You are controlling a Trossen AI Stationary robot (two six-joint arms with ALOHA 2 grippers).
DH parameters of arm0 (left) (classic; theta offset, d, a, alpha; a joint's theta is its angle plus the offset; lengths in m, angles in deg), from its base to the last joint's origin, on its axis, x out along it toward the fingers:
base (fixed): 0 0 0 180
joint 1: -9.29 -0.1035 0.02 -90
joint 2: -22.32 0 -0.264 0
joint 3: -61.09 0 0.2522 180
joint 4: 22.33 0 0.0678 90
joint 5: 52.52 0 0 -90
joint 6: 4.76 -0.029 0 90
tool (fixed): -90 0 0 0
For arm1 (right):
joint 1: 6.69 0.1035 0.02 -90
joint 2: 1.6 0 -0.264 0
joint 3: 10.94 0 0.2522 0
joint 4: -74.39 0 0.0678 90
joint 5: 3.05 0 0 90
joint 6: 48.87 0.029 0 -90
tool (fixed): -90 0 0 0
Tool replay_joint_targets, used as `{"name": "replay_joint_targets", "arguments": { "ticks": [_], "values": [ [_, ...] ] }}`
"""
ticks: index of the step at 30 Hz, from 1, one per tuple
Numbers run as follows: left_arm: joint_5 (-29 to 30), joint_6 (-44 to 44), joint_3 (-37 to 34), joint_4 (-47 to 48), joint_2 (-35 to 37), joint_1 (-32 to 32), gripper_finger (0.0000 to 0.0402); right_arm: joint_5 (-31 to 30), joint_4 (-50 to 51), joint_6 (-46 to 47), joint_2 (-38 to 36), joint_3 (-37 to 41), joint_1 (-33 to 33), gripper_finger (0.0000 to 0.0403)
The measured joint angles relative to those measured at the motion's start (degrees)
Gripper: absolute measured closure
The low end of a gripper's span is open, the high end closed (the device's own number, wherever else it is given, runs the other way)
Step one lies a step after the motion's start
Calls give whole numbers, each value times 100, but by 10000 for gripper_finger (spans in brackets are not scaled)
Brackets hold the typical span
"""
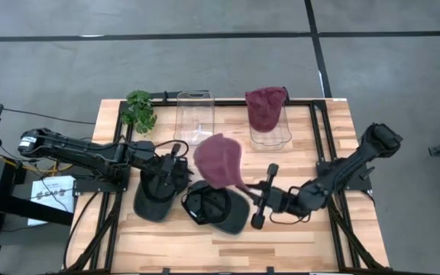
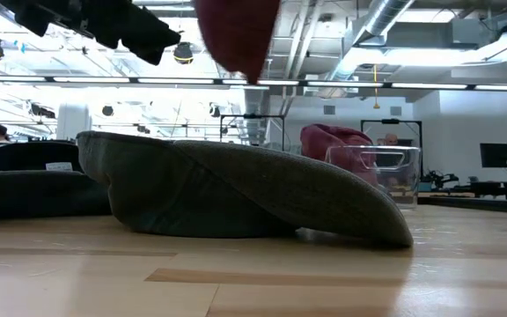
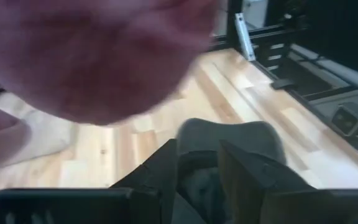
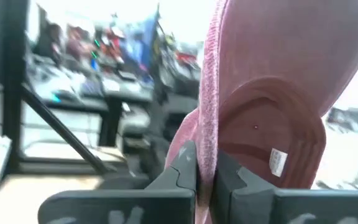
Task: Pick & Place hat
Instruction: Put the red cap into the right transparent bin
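A maroon cap (image 1: 218, 159) (image 2: 236, 35) (image 4: 278, 93) is in the air over the table's middle, held by my right gripper (image 1: 252, 189) (image 4: 205, 168), which is shut on it. Two dark grey caps rest on the wood. One (image 1: 151, 200) (image 2: 25, 180) sits crown down on the left. The other (image 1: 218, 208) (image 2: 236, 194) lies near the middle. My left gripper (image 1: 176, 164) (image 3: 199, 168) hovers over the left cap's far right side. Its fingers are a little apart, and grey cloth shows through the gap. The low view shows it (image 2: 113, 22) well above the caps. My right gripper pinches the maroon cap's back edge between its two fingers, and the cloth shows edge-on between them. The fingers come about level from the table's right. The cap is lifted clear, with its brim (image 1: 216, 156) out toward the table's left, beyond the fingers.
A clear bin (image 1: 270, 130) (image 2: 372, 167) at the far right holds a second maroon cap (image 1: 266, 105) (image 2: 333, 141). An empty clear bin (image 1: 195, 114) stands to its left, and a green plant (image 1: 138, 109) sits at the far left corner. Black frame rails (image 1: 317, 137) run along the table's sides.
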Motion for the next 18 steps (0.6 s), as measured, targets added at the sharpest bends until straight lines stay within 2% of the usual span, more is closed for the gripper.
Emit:
{"name": "replay_joint_targets", "arguments": {
  "ticks": [10,14,18],
  "values": [
    [-49,-579,-4,-961,2,238,290,1455,-2823,-179,1772,0,-727,402],
    [-151,-1223,-2,-1467,42,519,290,2230,-3373,66,2133,0,-1071,402],
    [-300,-1764,-5,-1751,189,782,290,2357,-3430,257,2312,0,-1298,402]
  ]
}}
